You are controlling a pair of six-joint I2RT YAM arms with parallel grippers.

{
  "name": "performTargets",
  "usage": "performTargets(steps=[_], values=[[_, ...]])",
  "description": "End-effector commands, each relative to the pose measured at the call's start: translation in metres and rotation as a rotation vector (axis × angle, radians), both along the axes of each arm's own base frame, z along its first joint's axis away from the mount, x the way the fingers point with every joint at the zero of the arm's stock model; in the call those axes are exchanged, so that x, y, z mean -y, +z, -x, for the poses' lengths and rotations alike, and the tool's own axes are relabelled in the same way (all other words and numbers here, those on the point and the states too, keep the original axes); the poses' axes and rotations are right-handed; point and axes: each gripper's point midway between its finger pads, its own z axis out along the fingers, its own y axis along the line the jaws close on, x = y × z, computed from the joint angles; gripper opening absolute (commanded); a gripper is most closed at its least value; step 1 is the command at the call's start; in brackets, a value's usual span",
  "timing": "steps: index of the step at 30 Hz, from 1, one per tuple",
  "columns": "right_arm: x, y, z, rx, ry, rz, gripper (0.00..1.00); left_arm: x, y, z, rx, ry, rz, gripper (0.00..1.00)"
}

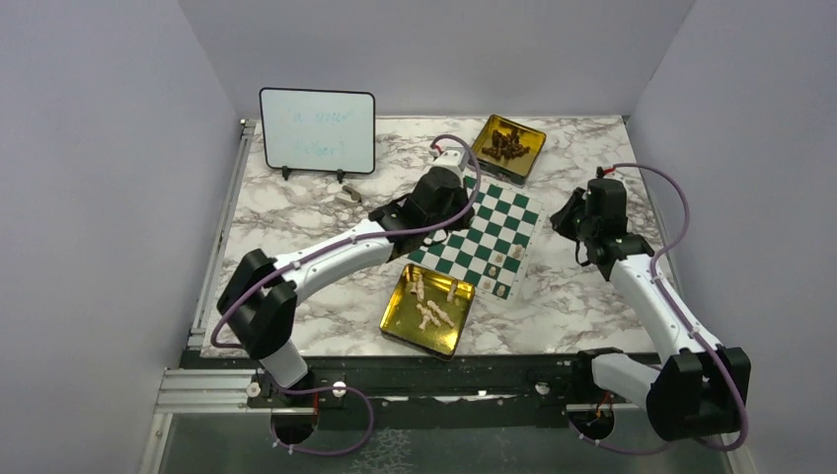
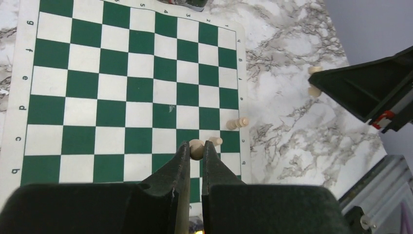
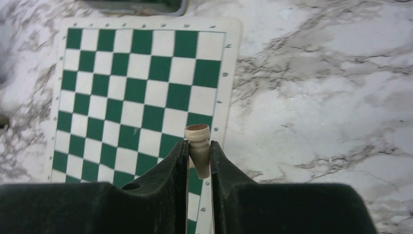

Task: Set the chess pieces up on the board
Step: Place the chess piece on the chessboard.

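Right wrist view: my right jaws clench a chess piece [image 3: 197, 146], my left jaws a second chess piece [image 2: 196, 148]; likely light, slippery; hold mid-stem.

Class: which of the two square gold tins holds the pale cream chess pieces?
The nearer square gold tin, lower in the top view; the farther tin holds dark brown pieces.

Overhead wide view — wrist views close, sharing board [image 2: 122, 92].

Left gripper [image 2: 196, 144] closed on extended arm; right gripper [image 3: 198, 144] clamped, its arm bent.
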Motion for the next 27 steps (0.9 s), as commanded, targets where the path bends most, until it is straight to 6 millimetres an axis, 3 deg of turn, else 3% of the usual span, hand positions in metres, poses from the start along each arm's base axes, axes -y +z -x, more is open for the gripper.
performTargets(steps=[1, 6, 14, 27], values=[[0.015, -0.001, -0.014, -0.01, -0.039, -0.065, 0.13, 0.03, -0.002, -0.023, 0.071, 0.039, -0.01, 0.06], [0.022, 0.004, -0.018, 0.007, -0.052, -0.099, 0.13, 0.065, -0.021, -0.028, 0.066, 0.0, -0.065, 0.06], [0.033, -0.006, -0.006, 0.006, -0.082, -0.086, 0.13, 0.098, -0.059, -0.029, 0.033, -0.029, -0.155, 0.06], [0.033, -0.017, 0.002, -0.005, -0.063, -0.075, 0.13, 0.117, -0.113, -0.032, 0.001, -0.015, -0.28, 0.06]])
